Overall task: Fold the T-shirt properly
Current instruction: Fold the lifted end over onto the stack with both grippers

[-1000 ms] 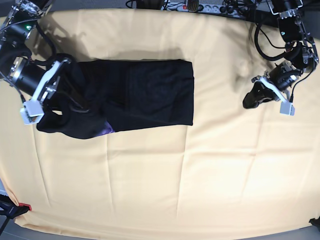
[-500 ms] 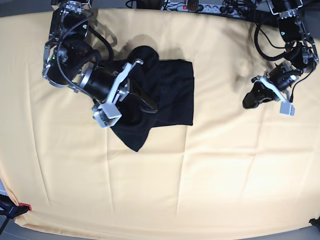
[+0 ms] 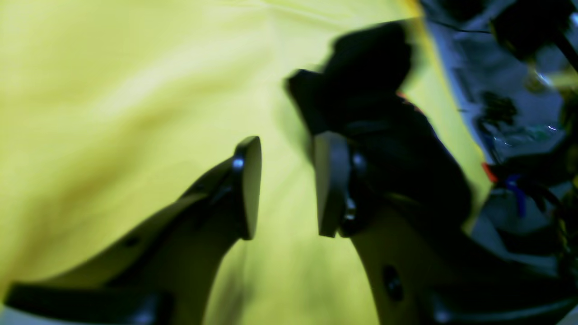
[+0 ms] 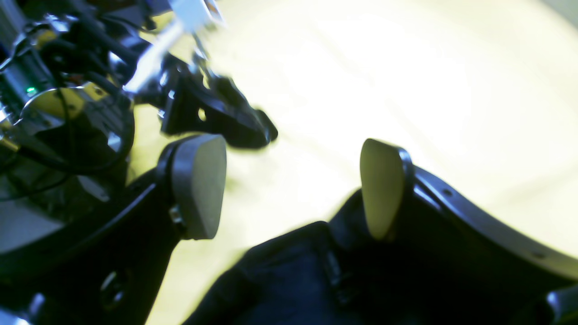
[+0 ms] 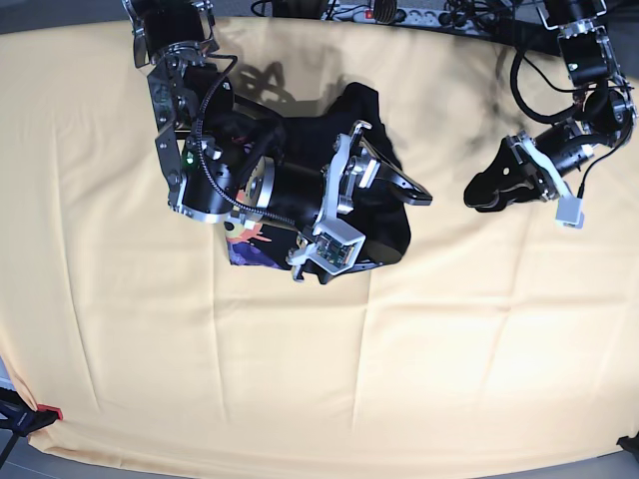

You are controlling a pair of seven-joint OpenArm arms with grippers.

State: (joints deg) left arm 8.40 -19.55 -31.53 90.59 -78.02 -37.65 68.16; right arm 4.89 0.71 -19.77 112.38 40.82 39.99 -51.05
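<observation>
Right gripper [image 5: 394,185] now over shirt [image 5: 384,235], swung in from left edge; jaws wide apart, nothing between pads. Shirt bunched mid-back of cloth [image 5: 319,399], print showing: fold laid over. Left gripper [image 5: 486,192] near right edge, jaws part-open, empty.

The T-shirt [image 5: 384,225] is black, with an orange and purple print showing at its left edge. The tablecloth [image 5: 300,369] beneath is plain pale yellow.
</observation>
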